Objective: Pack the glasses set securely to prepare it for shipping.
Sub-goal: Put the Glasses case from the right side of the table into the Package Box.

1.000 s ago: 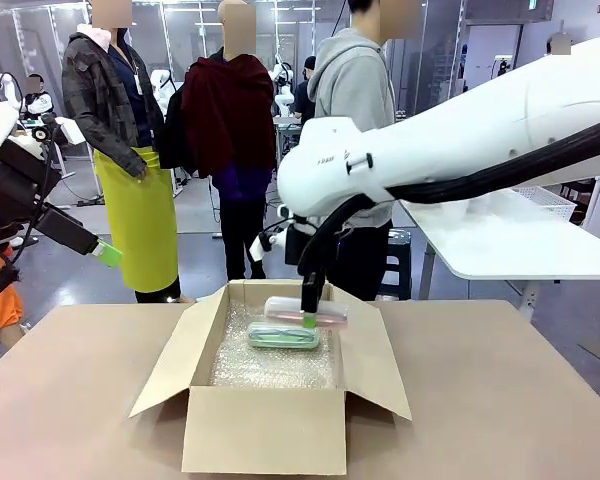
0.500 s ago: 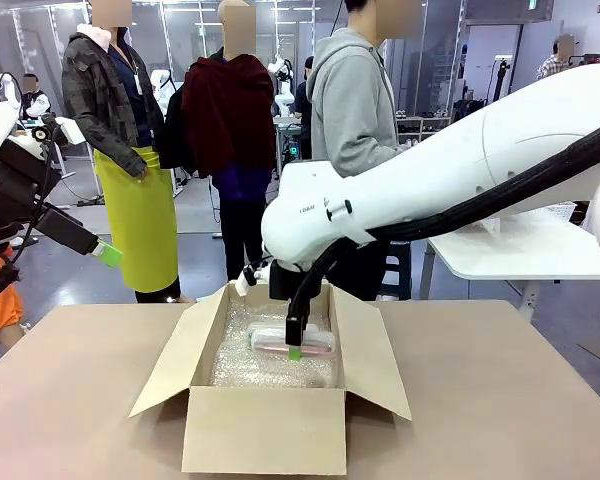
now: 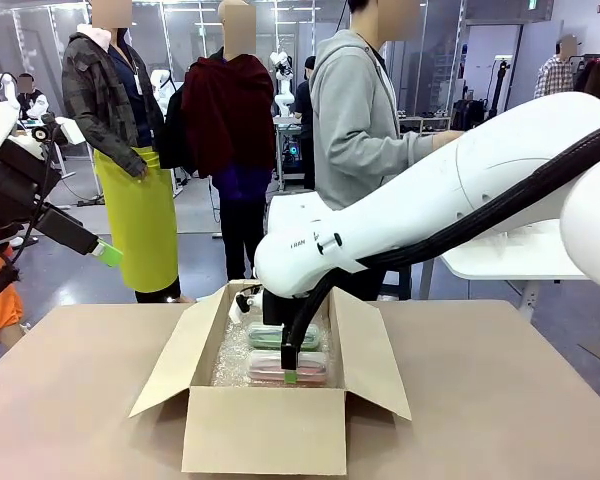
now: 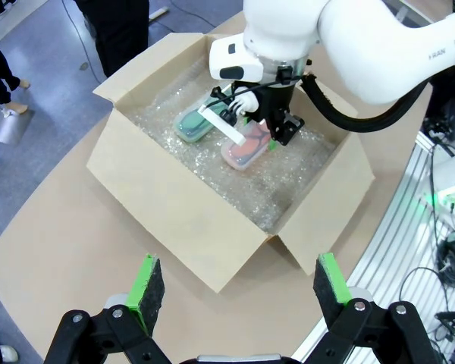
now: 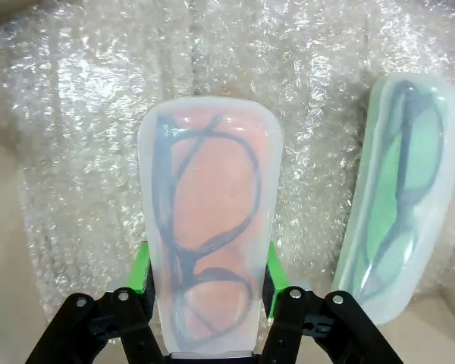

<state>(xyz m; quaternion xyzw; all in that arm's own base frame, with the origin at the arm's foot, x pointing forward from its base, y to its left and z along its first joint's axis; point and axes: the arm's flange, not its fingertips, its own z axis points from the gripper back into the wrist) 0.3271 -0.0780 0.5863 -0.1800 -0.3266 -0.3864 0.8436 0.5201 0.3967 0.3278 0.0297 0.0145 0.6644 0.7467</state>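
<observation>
My right hand point(image 5: 205, 267) is closed across the narrow width of the pink case point(image 5: 209, 197), low inside the cardboard box point(image 4: 178, 220) over the bubble wrap point(image 5: 76, 114). The long axis of the case lies across the box, parallel to the mint-green case point(image 5: 400, 189) just beside it. My left hand point(image 4: 239, 284) hangs wide open and empty above the desk point(image 4: 68, 258).

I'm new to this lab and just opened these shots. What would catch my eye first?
The big white right arm reaches down into the open cardboard box in the middle, the right gripper shut on the pale pink glasses case. The mint-green case lies beside it on the bubble wrap lining the box. The left gripper hangs open, looking down on the box.
</observation>
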